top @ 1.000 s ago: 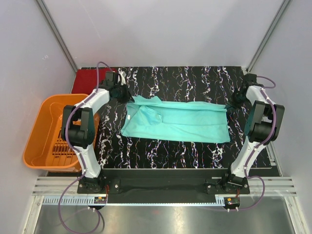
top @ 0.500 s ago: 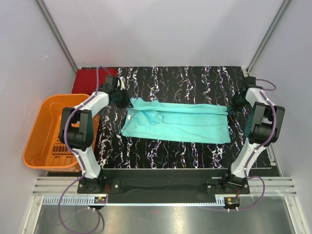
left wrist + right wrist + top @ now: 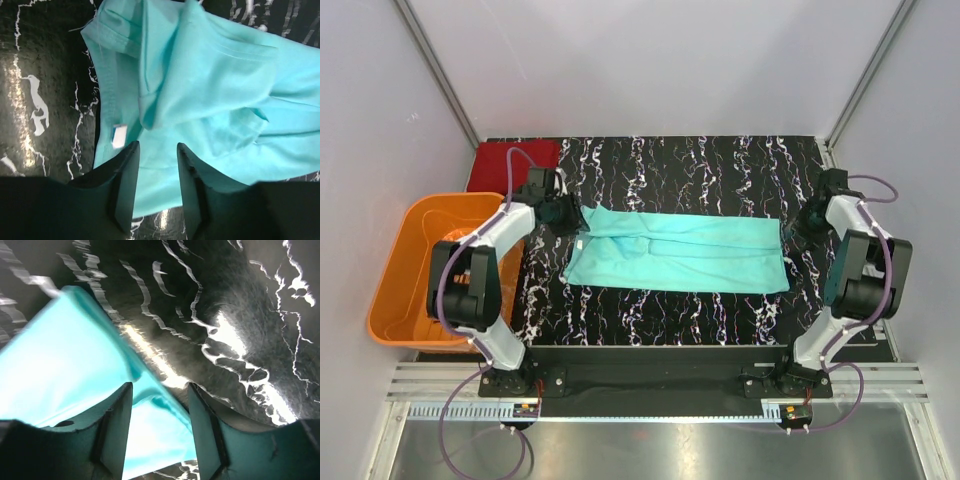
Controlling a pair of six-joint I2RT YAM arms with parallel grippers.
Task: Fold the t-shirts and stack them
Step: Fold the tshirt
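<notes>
The light teal-green t-shirt [image 3: 680, 250] lies as a long folded band across the middle of the black marbled table [image 3: 700, 165]. The dark red t-shirt [image 3: 515, 160] lies flat at the back left corner. My left gripper [image 3: 566, 213] hangs at the teal shirt's left end, open. In the left wrist view its gripper [image 3: 157, 150] stands over the teal shirt [image 3: 215, 75] beside a white label [image 3: 118, 136], holding nothing. My right gripper [image 3: 807, 216] is at the shirt's right end. In the right wrist view it [image 3: 160, 390] is open above the teal shirt's corner [image 3: 65, 365].
An orange slatted basket [image 3: 395, 290] stands on the table's left end, beside my left arm. Grey walls close in the back and both sides. Bare marbled table surface shows in front of and behind the teal shirt.
Both grippers were shut on the teal shirt's far edge and have now opened and let it go. The shirt has settled flat, and both arms have shifted slightly outward.
</notes>
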